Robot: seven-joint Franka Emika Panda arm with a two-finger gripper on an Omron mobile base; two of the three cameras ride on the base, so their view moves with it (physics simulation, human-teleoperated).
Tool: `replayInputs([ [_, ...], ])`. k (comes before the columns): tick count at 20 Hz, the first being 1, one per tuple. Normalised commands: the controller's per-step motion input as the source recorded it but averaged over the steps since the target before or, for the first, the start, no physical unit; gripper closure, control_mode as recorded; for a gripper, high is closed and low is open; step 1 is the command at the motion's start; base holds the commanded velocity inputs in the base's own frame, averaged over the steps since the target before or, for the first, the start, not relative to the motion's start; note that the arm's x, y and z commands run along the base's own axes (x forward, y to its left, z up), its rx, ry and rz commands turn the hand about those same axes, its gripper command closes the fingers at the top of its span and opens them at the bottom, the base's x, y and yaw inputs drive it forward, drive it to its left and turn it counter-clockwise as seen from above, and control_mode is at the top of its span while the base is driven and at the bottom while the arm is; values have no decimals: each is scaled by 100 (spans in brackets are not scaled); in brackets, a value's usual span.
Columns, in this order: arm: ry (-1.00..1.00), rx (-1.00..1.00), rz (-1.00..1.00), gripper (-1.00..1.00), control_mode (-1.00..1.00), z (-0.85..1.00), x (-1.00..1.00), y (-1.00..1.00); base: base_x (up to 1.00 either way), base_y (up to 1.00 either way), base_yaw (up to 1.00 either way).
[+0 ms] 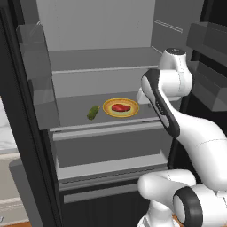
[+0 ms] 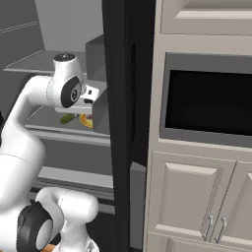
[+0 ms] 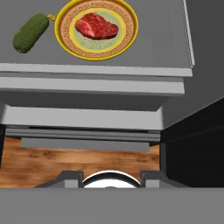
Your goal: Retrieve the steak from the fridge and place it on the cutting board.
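The steak [image 1: 120, 107] is lying on a yellow-rimmed plate [image 1: 109, 110] on a fridge [image 1: 26, 111] shelf [image 1: 71, 111], w/ a green pickle [image 1: 93, 112] just beside the plate. The claw is hanging open & empty, above the shelf's front edge, well apart from the steak.

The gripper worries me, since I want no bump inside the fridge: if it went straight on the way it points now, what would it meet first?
Probably the front edge of the grey shelf below the yellow-rimmed plate, not the steak itself. Depth is hard to judge.
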Motion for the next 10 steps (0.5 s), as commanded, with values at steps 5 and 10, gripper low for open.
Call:
replayInputs([
  [5, 0, -2, 0, -100, -100, -26, 0, 0, 0, 0, 0],
  [10, 0, -1, 0, -100, -100, -32, 2, 0, 0, 0, 0],
])
